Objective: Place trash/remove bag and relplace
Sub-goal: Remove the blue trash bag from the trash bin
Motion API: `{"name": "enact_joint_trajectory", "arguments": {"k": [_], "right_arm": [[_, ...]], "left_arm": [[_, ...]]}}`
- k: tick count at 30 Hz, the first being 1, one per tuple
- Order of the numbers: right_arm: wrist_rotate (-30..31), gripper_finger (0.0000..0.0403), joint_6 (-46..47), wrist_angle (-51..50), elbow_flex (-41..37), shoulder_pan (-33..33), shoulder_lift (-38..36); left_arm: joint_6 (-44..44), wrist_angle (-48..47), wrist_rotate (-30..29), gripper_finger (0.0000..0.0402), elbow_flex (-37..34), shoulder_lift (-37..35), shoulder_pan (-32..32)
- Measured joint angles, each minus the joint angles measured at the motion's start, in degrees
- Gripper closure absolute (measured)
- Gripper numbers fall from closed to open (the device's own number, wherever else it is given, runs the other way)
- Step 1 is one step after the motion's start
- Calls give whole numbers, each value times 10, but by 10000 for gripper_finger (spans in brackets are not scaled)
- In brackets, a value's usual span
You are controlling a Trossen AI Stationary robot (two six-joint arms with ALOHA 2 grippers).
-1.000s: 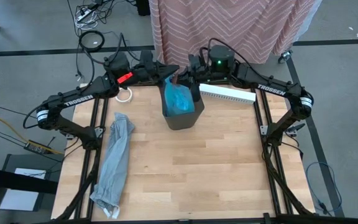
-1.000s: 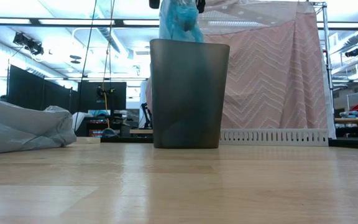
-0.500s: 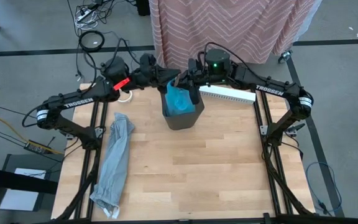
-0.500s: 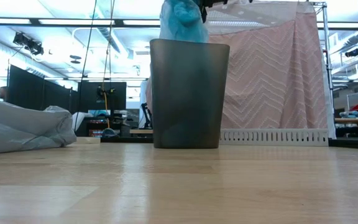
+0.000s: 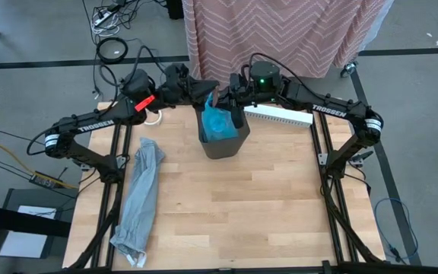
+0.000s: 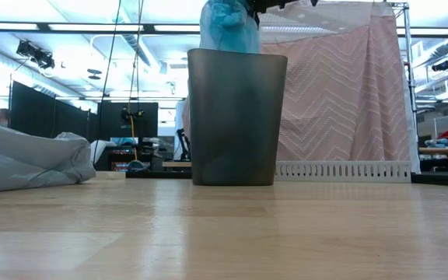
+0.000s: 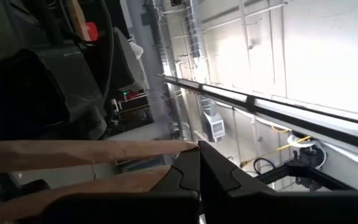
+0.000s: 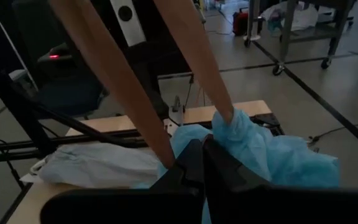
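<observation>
I have the blue bag (image 5: 217,122) bunched up at the mouth of the dark bin (image 5: 223,141), which stands near the middle of the desk's (image 5: 226,205) far edge. In the low view the liner rises in a crumpled lump above the rim; only the top of it seems to be clear of the bin, though I cannot see how much still hangs inside.

My right claw (image 5: 230,97) sits just over the bin's far side, pinched fully together on a fold of the bag, as the right wrist view shows blue film gathered at the fingertips. My left claw (image 5: 201,89) is beside it, higher up, well above the bin's far rim and fully closed; from these views I cannot tell whether it grips any film.

I judge the liner to be very light, limp and slippery, so it will sag, stretch and tear rather than keep shape. The best hold is a bunched fold near its top hem, not a single thin layer.

The pale grey bag (image 5: 139,198) lies flat along the desk's left edge, well apart from the bin.
</observation>
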Motion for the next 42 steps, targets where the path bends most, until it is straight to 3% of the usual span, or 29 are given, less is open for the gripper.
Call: {"name": "enact_joint_trajectory", "arguments": {"k": [7, 16, 23, 27, 31, 35, 42], "right_arm": [[8, 403, 5, 4, 0, -1, -23], [45, 403, -26, -72, 0, -24, -59], [57, 403, -19, -35, 0, -52, -113], [54, 403, 6, 7, 0, -62, -133], [51, 403, 42, 39, 1, -68, -136], [32, 403, 79, 88, 1, -70, -124], [26, 403, 91, 89, 1, -63, -91]], "left_arm": [[29, -21, 31, 400, 0, 0, 26], [56, -26, 65, 400, 0, 0, 64], [137, -119, 73, 400, 0, 0, 66], [174, -177, 64, 400, 0, 7, 66], [200, -173, 53, 400, -1, 11, 66], [222, -156, 10, 400, -1, 12, 66], [253, -72, -59, 400, 0, 12, 66]]}}
